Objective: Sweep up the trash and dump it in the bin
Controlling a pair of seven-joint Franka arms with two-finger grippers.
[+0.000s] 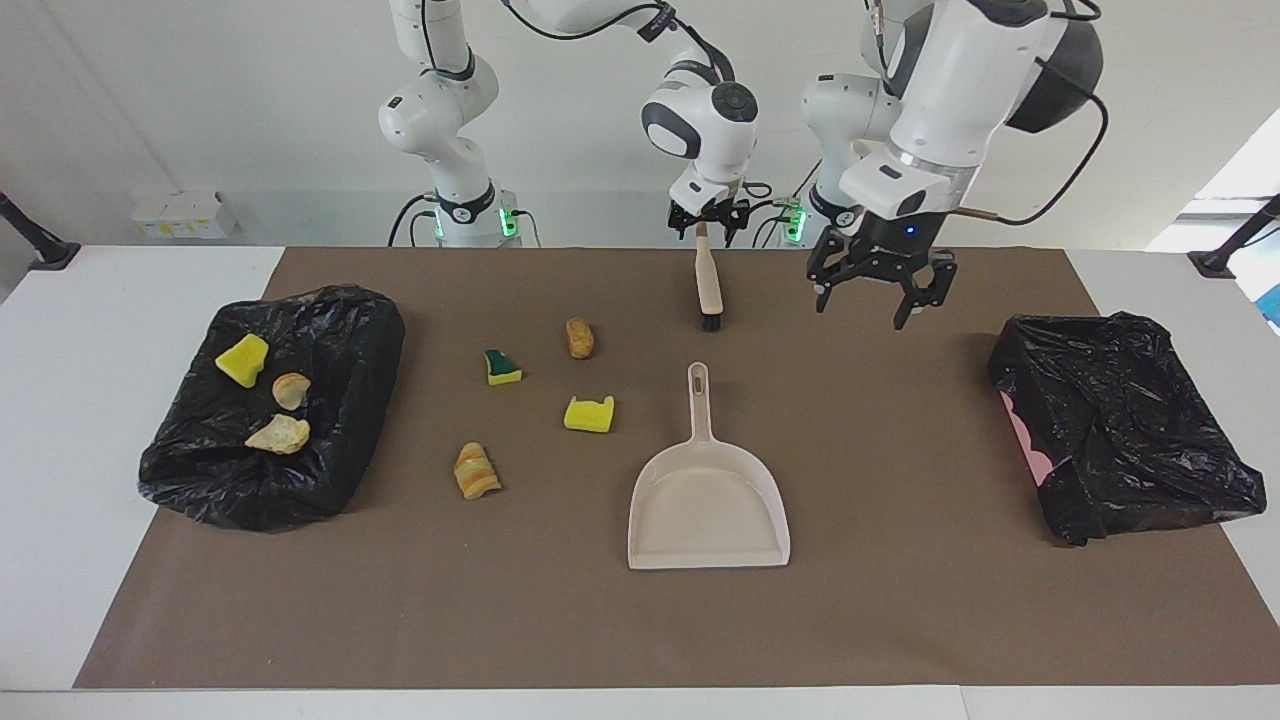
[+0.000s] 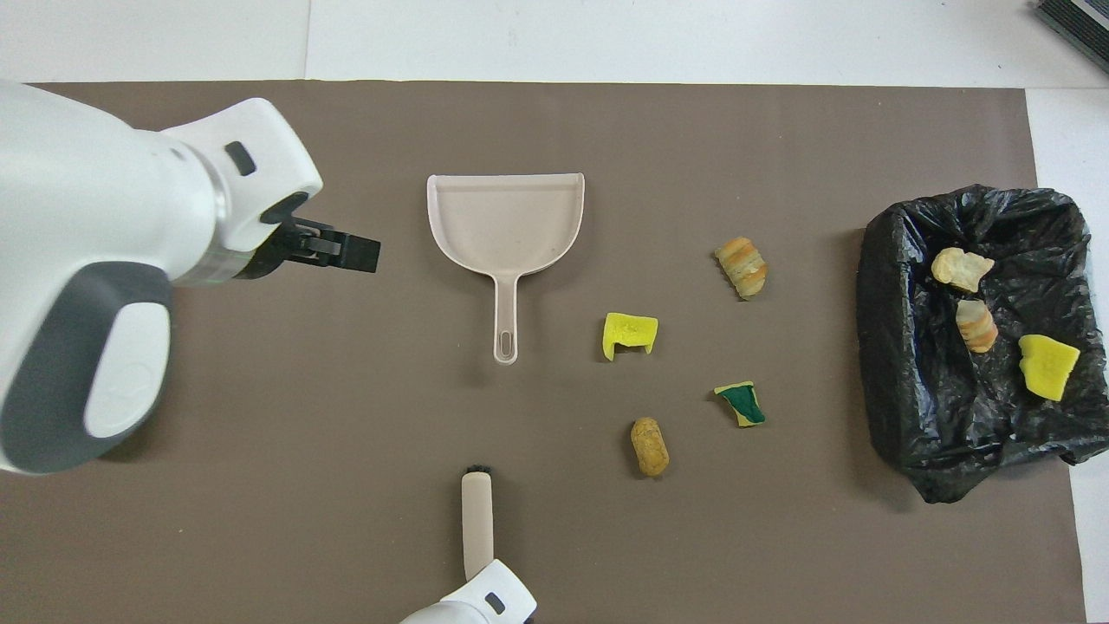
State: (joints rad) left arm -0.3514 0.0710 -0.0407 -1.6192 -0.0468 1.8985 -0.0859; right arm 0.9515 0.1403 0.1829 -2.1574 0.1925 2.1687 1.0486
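- Your right gripper [image 1: 709, 233] sits at the robots' edge of the brown mat [image 1: 900, 620], at the handle end of the hand brush [image 1: 709, 290]; the fingers straddle that handle, but they are not yet clamped on it.
- The brush lies on the mat with its black bristles pointing at the dustpan [image 1: 708, 505], a gap between the two.
- Your left gripper [image 1: 868, 295] hangs in the air, fingers spread wide and empty, over bare mat beside the dustpan's handle, toward the left arm's end of the counter [image 1: 60, 480].
- The dustpan lies flat mid-mat, handle toward the robots, pan empty.
- Now the trash: four scraps are loose on the mat, toward the right arm's end from the dustpan.
- An orange-brown scrap [image 1: 579, 338] is the nearest of them to the robots, near the brush's bristles.
- The green-faced yellow scrap [image 1: 502, 368] lies beside it, toward the right arm's end.
- A plain yellow scrap [image 1: 589, 414] rests just beside the dustpan's handle.
- A striped tan scrap [image 1: 476, 471] is farthest from the robots.
- Three more scraps [image 1: 270, 395] already sit in the black-bagged bin [image 1: 340, 340] at the right arm's end.
- A second black-bagged bin [image 1: 1120, 430] stands at the left arm's end.
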